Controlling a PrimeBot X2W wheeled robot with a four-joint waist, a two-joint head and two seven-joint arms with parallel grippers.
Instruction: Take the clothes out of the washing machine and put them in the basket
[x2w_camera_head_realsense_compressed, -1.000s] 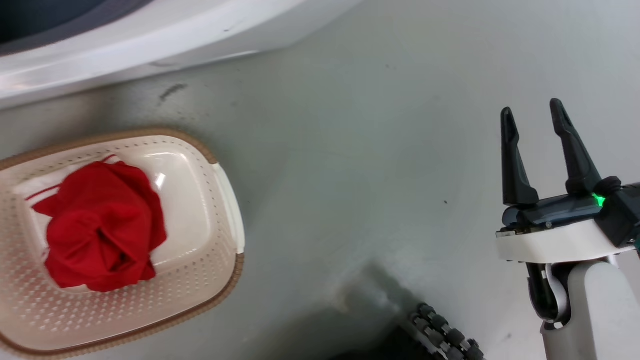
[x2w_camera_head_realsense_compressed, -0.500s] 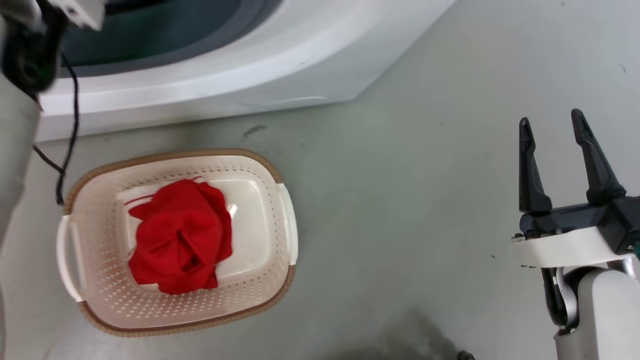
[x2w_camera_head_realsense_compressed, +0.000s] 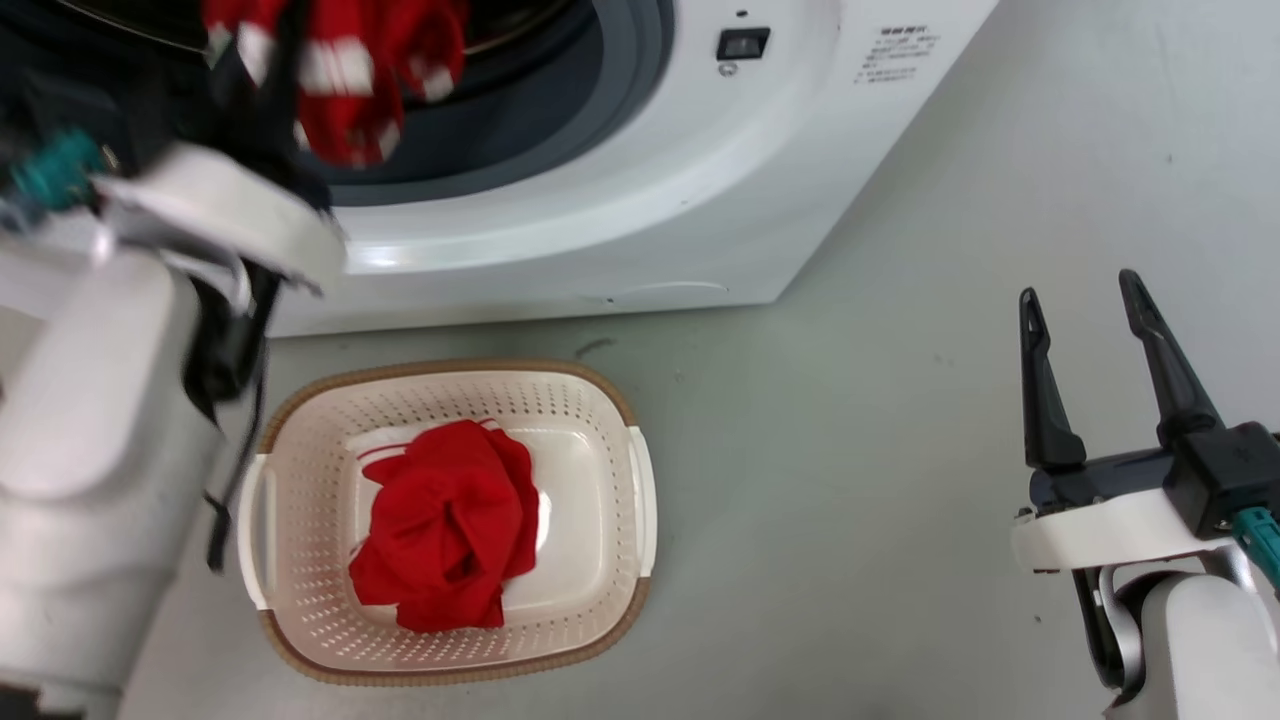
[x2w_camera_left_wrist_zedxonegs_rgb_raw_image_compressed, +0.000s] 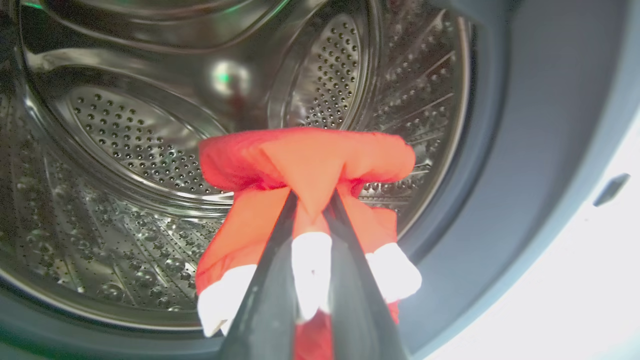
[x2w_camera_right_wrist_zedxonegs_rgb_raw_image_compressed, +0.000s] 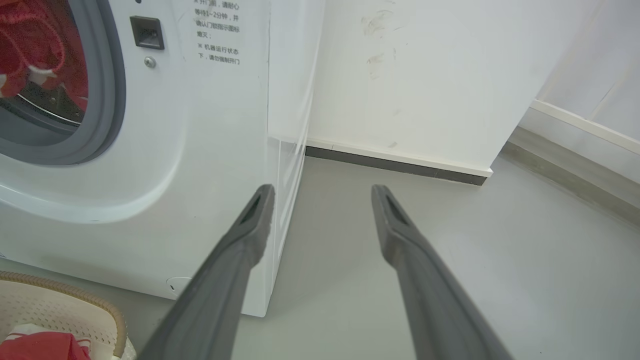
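The clothes (x2w_camera_left_wrist_zedxonegs_rgb_raw_image_compressed: 310, 155) are in two lots: the left gripper (x2w_camera_left_wrist_zedxonegs_rgb_raw_image_compressed: 312, 197) pinches one red, white-banded piece in the washing machine's (x2w_camera_head_realsense_compressed: 620, 210) porthole (x2w_camera_head_realsense_compressed: 545, 110). Another lies in the basket (x2w_camera_head_realsense_compressed: 645, 500) just before the machine; the right gripper (x2w_camera_head_realsense_compressed: 1079, 285) stands spread, empty, near its corner.

The washing machine (x2w_camera_head_realsense_compressed: 600, 230) has a smooth, glossy white shell that catches the light. Its door seal (x2w_camera_head_realsense_compressed: 640, 90) is matt grey rubber. The drum (x2w_camera_left_wrist_zedxonegs_rgb_raw_image_compressed: 125, 130) is polished, perforated steel, bright as a mirror. The clothes (x2w_camera_left_wrist_zedxonegs_rgb_raw_image_compressed: 305, 155) are soft, matt red cloth with white bands. The basket (x2w_camera_head_realsense_compressed: 310, 600) is cream plastic with a slight sheen and hole-dotted walls; its brown rim (x2w_camera_head_realsense_compressed: 450, 367) looks woven and rough. The floor (x2w_camera_head_realsense_compressed: 850, 420) is smooth grey with a dull sheen and a few dark scuffs. The left tool (x2w_camera_left_wrist_zedxonegs_rgb_raw_image_compressed: 312, 195) and right tool (x2w_camera_head_realsense_compressed: 1079, 283) have dark, matt, plastic-looking fingers. The wall (x2w_camera_right_wrist_zedxonegs_rgb_raw_image_compressed: 425, 75) is matt white paint, faintly smudged.
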